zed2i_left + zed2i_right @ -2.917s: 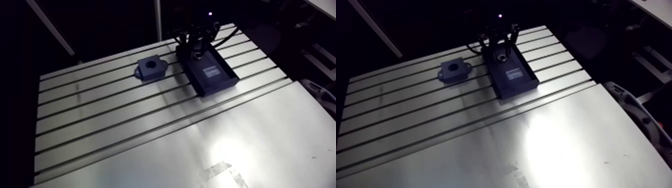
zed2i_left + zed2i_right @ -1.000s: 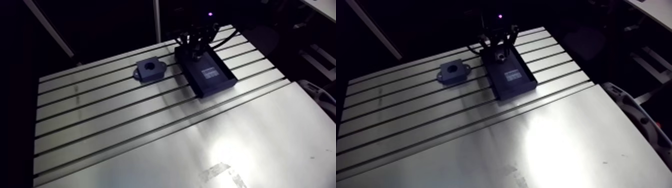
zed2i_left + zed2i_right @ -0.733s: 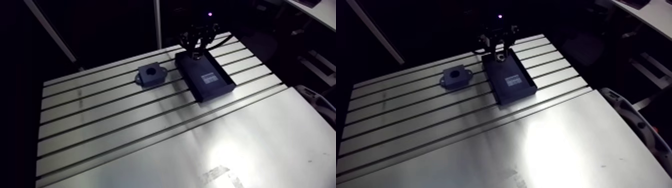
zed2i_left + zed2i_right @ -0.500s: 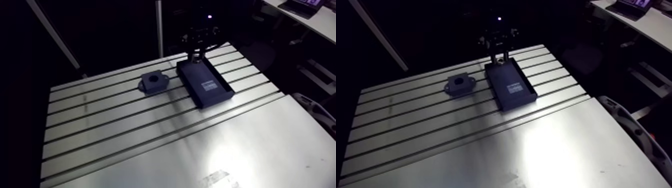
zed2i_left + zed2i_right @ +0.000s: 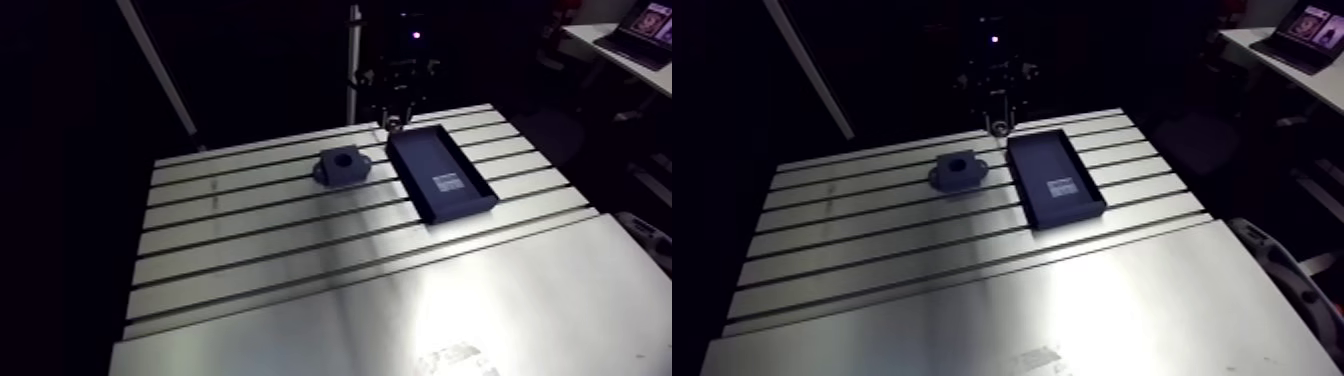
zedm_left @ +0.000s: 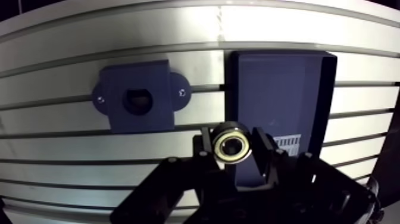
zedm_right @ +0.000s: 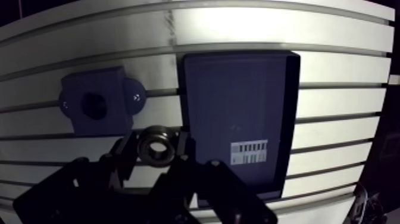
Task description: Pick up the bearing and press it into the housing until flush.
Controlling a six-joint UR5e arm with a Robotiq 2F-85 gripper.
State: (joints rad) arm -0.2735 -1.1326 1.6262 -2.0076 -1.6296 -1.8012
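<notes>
Aloft, the jaws are clamped on a ring-shaped bearing point(image 6: 232, 143), held above the slotted table point(image 6: 53, 74) near the dark housing point(image 6: 140, 98) and a shallow black tray point(image 6: 277, 89).

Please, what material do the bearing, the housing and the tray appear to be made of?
Bearing: metal, polished; its rings shine, brassy to silver.
Housing: probably plastic, matte dark blue with no glints; perhaps printed.
Tray: likely the same matte dark plastic; it carries a white label.
</notes>
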